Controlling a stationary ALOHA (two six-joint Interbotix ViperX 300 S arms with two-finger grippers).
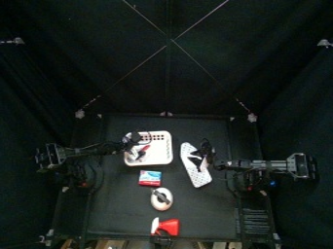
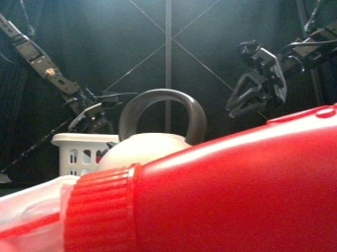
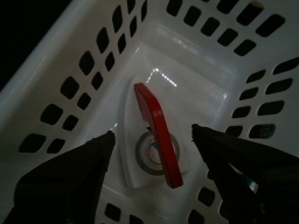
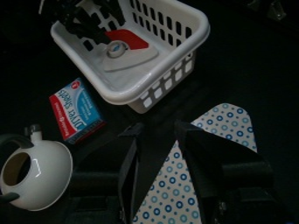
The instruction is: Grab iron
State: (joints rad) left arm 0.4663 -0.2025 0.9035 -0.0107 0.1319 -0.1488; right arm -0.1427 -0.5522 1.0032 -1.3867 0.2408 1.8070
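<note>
1. The ironing board [image 1: 198, 163], a flat white teardrop with dark dots, is seen lying on the table [image 1: 117, 199] just right of the basket [image 1: 150, 148], as viewed from above.
2. The right gripper [image 1: 216, 163] is held near the ironing board's right edge in the top view. In the right wrist view its jaws are spread, the right one over the dotted ironing board, the left one beside it. No grip is seen.
3. From the front, the right gripper [image 2: 253, 94] is shown hanging above the table with its jaws parted.
4. The left gripper [image 3: 152, 140] is lowered into the basket [image 3: 70, 79] with its jaws spread wide. A small red-and-white object [image 3: 158, 144] is seen lying on the basket floor between them, and it is not pinched.
5. The same object [image 4: 121, 44] is shown inside the basket [image 4: 158, 66] in the right wrist view, with the left gripper [image 4: 87, 22] above it.
6. A red-and-blue box [image 1: 151, 178] is placed in front of the basket, near the ironing board.
7. A white kettle [image 1: 162, 197] is set further forward, and its dark handle [image 2: 161, 113] is seen arched up in the front view.
8. A red bottle [image 2: 211, 187] is laid closest to the front camera, and most of the table is hidden by it.
</note>
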